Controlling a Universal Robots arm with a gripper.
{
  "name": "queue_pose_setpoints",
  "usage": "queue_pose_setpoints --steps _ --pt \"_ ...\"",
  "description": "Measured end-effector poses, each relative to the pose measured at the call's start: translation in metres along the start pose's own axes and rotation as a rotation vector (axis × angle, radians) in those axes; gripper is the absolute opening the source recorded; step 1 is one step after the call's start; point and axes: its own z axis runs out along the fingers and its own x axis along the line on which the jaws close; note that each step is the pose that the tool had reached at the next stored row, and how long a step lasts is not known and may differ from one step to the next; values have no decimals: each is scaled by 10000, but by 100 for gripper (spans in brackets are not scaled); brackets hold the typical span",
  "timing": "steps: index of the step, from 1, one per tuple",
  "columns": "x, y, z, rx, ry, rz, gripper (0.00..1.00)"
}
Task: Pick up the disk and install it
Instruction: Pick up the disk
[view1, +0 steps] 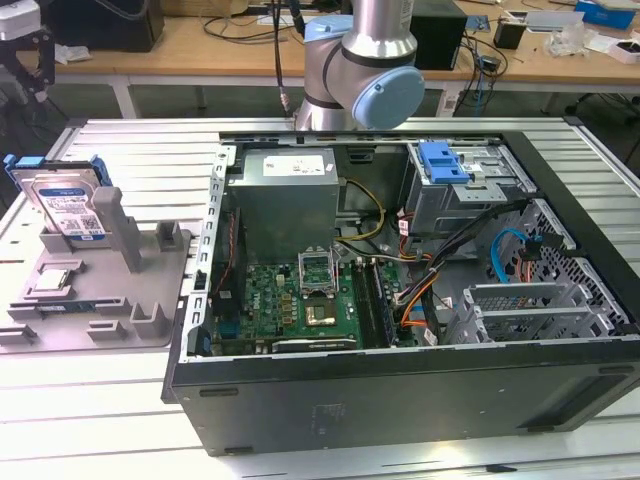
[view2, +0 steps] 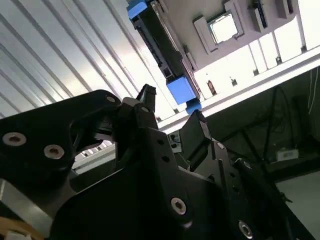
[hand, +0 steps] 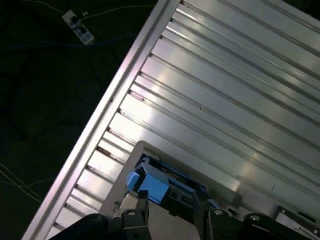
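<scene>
The disk (view1: 68, 206), silver with a white and blue label and blue side rails, stands on edge in a grey holder (view1: 100, 290) at the exterior view's left. My gripper (view1: 28, 62) hangs above and behind it, at the picture's upper left edge. In the second wrist view the black fingers (view2: 146, 96) stand apart with nothing between them, and the disk (view2: 161, 42) lies beyond them, seen edge-on. The first wrist view has the disk's blue rail (hand: 150, 185) just past the gripper (hand: 170, 212). The gripper is open and not touching the disk.
An open computer case (view1: 400, 390) lies on the ribbed aluminium table (view1: 90, 420). Inside it are a grey power-supply box (view1: 285, 190), a green motherboard (view1: 300, 300), cables and a drive bay with a blue latch (view1: 445, 162). The arm's base (view1: 350, 70) stands behind the case.
</scene>
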Motion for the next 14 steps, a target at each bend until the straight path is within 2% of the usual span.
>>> queue_pose_setpoints --steps 3,5,6,7,9,14 --pt "0 0 0 2 35 -766 48" --pt "0 0 0 5 72 -1566 48" --pt "0 0 0 7 99 -2180 48" --pt "0 0 0 9 116 -2561 48" --pt "0 0 0 10 130 -2873 48" --pt "0 0 0 18 202 -4520 48"
